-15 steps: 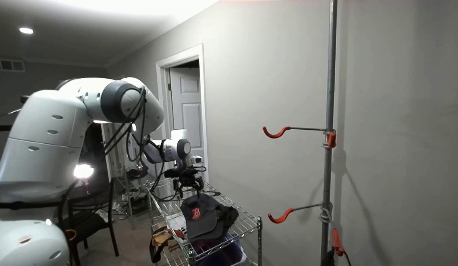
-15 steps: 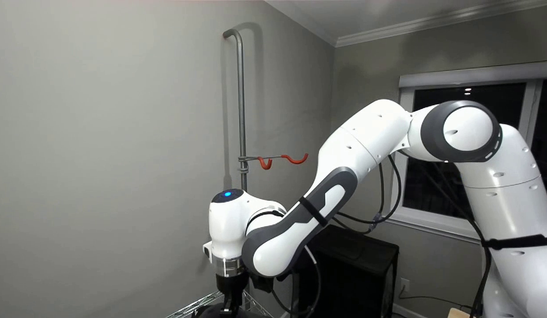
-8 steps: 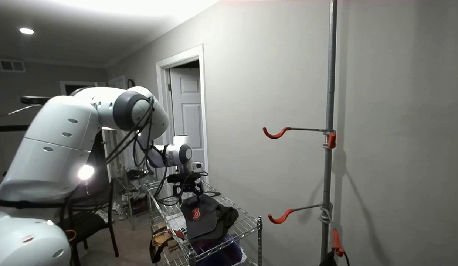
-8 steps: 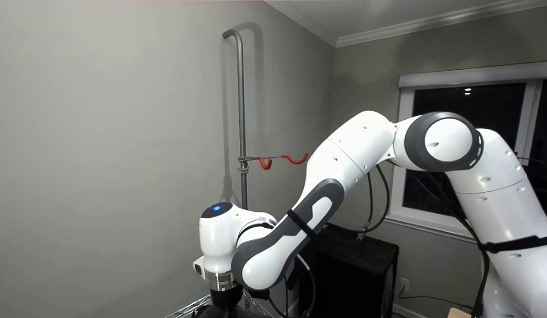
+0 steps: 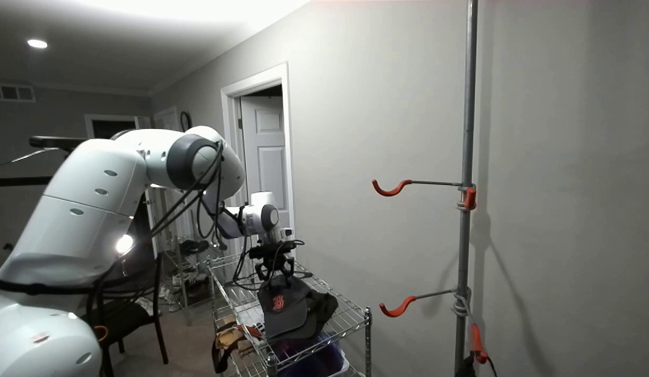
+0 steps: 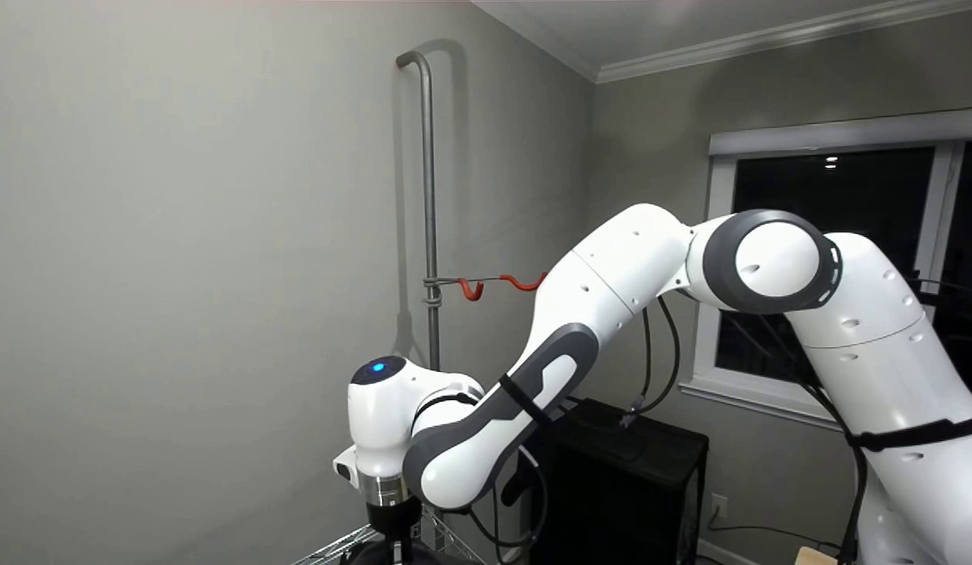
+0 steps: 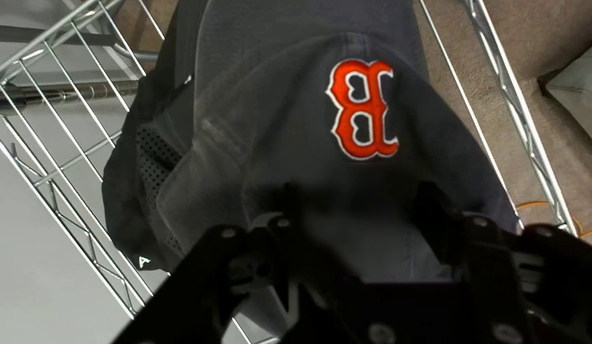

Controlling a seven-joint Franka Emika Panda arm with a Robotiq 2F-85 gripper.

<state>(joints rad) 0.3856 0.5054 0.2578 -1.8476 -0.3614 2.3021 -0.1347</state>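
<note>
A dark grey cap (image 7: 296, 110) with a red "B" on its front lies on a wire shelf; an exterior view shows the same cap (image 5: 287, 309). My gripper (image 7: 358, 196) is down at the cap's crown, its fingers well apart with grey cloth showing between them. The fingertips are dark and blurred, so whether they press on the cloth is hard to tell. From outside, the gripper (image 5: 278, 278) is over the top of the cap. Against the cap's side lies a black cap (image 7: 155, 157) with mesh panels, partly covered.
The wire shelf (image 7: 525, 119) has raised metal rims. A purple bin (image 5: 324, 361) stands beneath it. A metal pole (image 5: 468, 131) by the wall carries red hooks (image 5: 392, 189) that stick out. A chair (image 5: 128, 314) and a black box (image 6: 619, 463) stand nearby.
The arm has come down and forward, bringing the gripper onto the cap's crown. The fingers have drawn closer together. The pole and hooks have not moved.
</note>
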